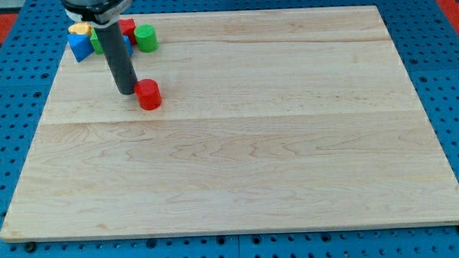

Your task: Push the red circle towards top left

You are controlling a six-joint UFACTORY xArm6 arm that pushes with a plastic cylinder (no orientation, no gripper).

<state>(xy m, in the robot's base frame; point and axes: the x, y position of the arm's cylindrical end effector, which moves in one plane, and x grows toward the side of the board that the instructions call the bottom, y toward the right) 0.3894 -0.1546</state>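
Red circle [148, 94] beside my tip [127, 91], on wooden board [253, 159].

1. The surface [238, 167] is a pale wooden board of joined planks, lying on a blue perforated base [450, 75].
2. A red circle [148, 94] rests on the surface towards the view's top left, apart from the other blocks.
3. My tip [126, 91] touches down just beside the red circle, on its left.
4. At the top-left corner sits a cluster: a blue block [79, 46], a yellow block [79, 29], a second red block [126, 28] and a green cylinder [146, 38].
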